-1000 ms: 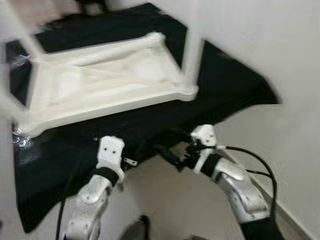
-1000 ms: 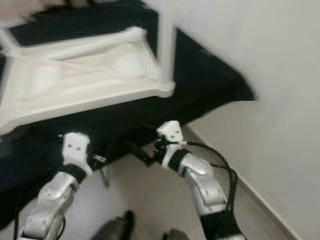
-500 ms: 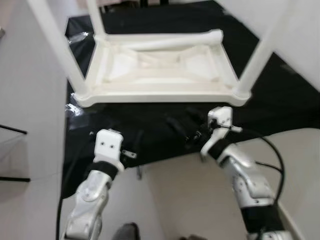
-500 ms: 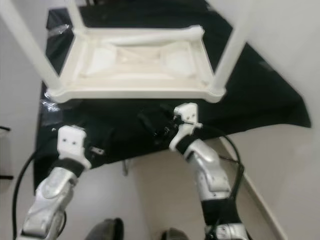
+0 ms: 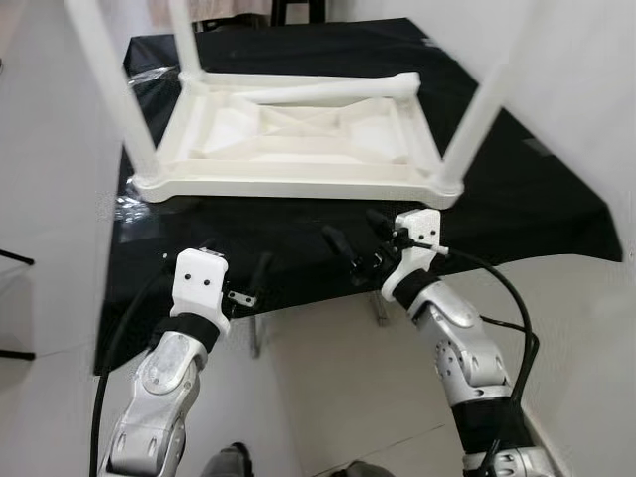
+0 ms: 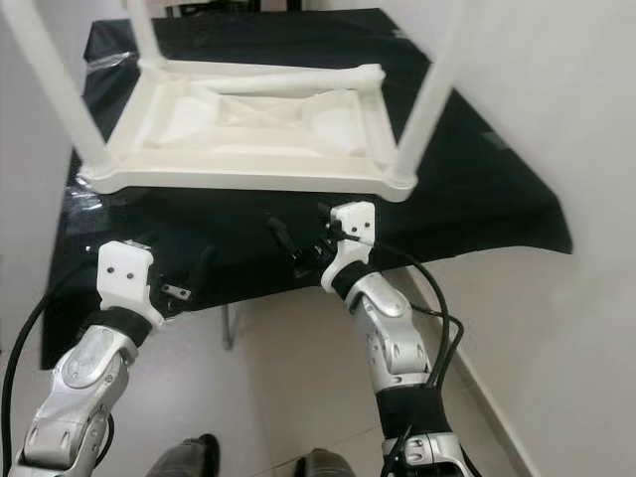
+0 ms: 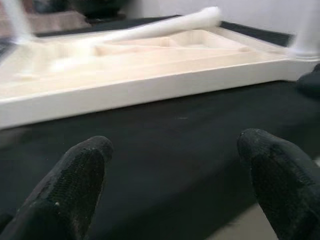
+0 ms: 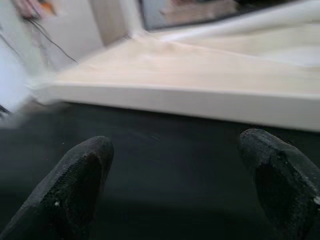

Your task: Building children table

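Left eye view: a white children's table (image 5: 288, 139) lies upside down on a black cloth (image 5: 517, 199) spread over a raised surface, its underside facing up. Three white legs (image 5: 475, 124) stand upward from its corners; a fourth leg (image 5: 338, 91) lies loose along the far edge of the frame. The left gripper (image 5: 243, 278) and right gripper (image 5: 348, 248) hover over the near edge of the cloth, just in front of the table, apart from it.

Right eye view: the same arrangement. The right gripper (image 6: 298, 243) has its two black fingers spread, with nothing between them. A clear plastic wrap (image 6: 79, 204) lies crumpled at the table's left corner. Pale floor (image 6: 298, 397) lies below the cloth edge.

Left wrist view: fingertips (image 7: 82, 170) set wide apart, empty, over black cloth; the table's near rim (image 7: 150, 87) lies ahead, not touched.

Right wrist view: fingertips (image 8: 80, 175) likewise wide apart and empty; the table's white rim (image 8: 175, 102) crosses ahead, somewhat blurred.
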Robot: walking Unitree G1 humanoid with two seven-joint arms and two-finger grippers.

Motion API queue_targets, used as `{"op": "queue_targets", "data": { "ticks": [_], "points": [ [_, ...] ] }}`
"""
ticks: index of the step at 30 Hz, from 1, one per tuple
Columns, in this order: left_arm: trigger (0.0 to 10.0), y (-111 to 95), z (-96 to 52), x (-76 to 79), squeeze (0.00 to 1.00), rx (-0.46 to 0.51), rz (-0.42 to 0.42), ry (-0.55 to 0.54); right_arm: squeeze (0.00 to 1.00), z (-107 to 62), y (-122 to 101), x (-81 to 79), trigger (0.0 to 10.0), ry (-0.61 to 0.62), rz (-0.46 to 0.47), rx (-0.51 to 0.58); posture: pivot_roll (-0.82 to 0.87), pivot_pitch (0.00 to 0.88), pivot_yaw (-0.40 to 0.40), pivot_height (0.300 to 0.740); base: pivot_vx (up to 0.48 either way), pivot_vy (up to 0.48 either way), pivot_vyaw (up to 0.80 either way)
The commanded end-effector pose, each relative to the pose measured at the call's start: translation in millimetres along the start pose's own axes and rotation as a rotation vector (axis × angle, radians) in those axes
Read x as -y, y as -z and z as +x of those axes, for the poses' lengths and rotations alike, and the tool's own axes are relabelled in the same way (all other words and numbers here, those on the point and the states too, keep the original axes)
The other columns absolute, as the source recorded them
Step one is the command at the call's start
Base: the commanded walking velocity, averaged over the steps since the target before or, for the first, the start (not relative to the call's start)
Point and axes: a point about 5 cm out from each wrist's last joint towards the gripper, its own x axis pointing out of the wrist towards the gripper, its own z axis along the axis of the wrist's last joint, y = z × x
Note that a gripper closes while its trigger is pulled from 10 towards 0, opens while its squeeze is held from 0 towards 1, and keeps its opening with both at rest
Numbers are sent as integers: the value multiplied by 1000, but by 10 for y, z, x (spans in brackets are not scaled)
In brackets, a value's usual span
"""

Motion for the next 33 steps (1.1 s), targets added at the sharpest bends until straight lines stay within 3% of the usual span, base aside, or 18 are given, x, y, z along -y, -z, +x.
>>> {"op": "queue_targets", "data": {
  "ticks": [1,15,22,24,26,29,33],
  "points": [
    [10000,24,0,-25,0,-16,-8,-9,0,8,-9,-16,10000,5,-15,10,53,202,-74,740,0,0,0],
    [10000,-7,36,-89,0,-27,15,-5,0,15,-30,-3,10000,19,-50,15,51,210,-70,740,0,0,0],
    [10000,-70,38,-25,0,-2,14,52,0,38,-118,26,10000,18,-64,35,52,211,-73,740,343,0,343],
    [10000,-86,46,-14,0,3,15,59,0,40,-134,20,10000,-21,-118,25,51,209,-73,740,351,0,800],
    [10000,-96,50,-10,0,6,16,63,0,36,-178,27,10000,-23,-96,59,52,210,-73,740,349,0,800],
    [10000,-111,53,-9,0,11,20,69,0,56,-238,116,10000,32,-127,58,50,210,-71,740,349,0,0],
    [10000,-100,48,-10,0,5,22,77,0,58,-328,129,10000,-63,-183,62,48,210,-63,740,349,0,0]
  ]
}}
